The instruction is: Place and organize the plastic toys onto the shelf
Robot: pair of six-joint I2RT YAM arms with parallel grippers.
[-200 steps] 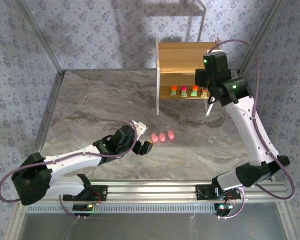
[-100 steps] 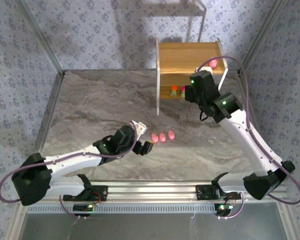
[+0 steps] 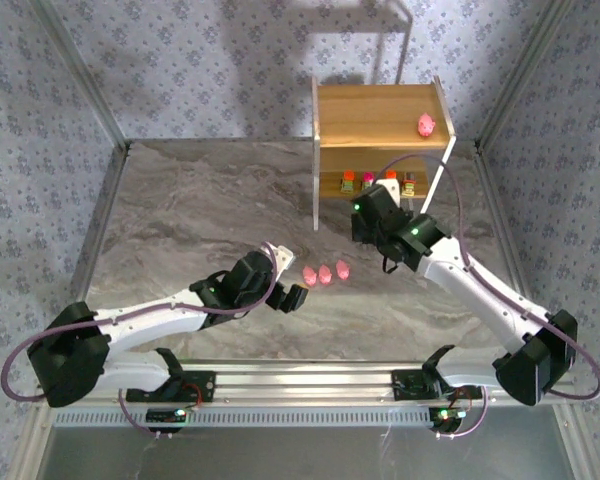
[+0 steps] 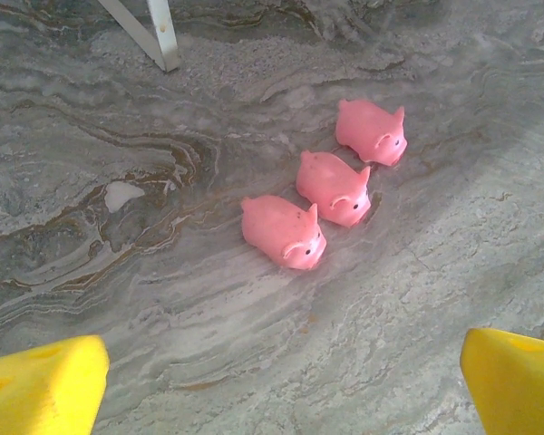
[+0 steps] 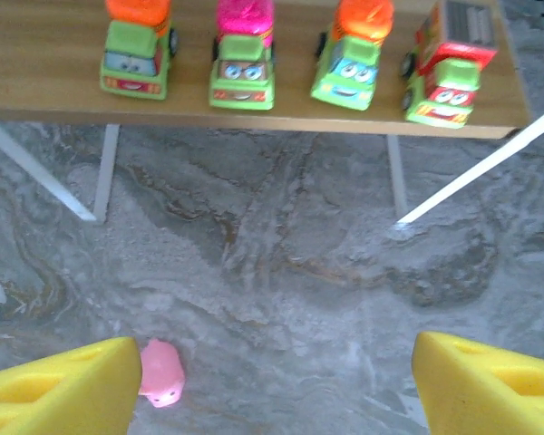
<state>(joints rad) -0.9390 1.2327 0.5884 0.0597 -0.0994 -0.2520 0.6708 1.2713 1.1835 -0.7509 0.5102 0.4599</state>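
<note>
The shelf (image 3: 380, 100) stands at the back of the marble table. One pink pig (image 3: 426, 125) lies on its top board. Four blocky truck toys (image 5: 245, 54) line the lower board (image 5: 254, 101). Three more pink pigs (image 4: 334, 188) sit in a diagonal row on the table (image 3: 325, 272). My left gripper (image 4: 281, 390) hovers open just short of the nearest pig (image 4: 284, 231), nothing between its yellow fingers (image 4: 41, 385). My right gripper (image 5: 272, 390) is open and empty in front of the shelf (image 3: 363, 232), with one pig (image 5: 161, 372) beside its left finger.
A pale white frame holds the shelf. Slanted metal posts (image 3: 90, 90) border the table left and right, and an aluminium rail (image 3: 300, 378) runs along the near edge. Bare marble stretches to the left (image 3: 180, 200).
My right arm has drawn back from over the shelf's top board down toward the table, leaving a pink pig on that board. My left gripper's jaws have spread wide apart.
</note>
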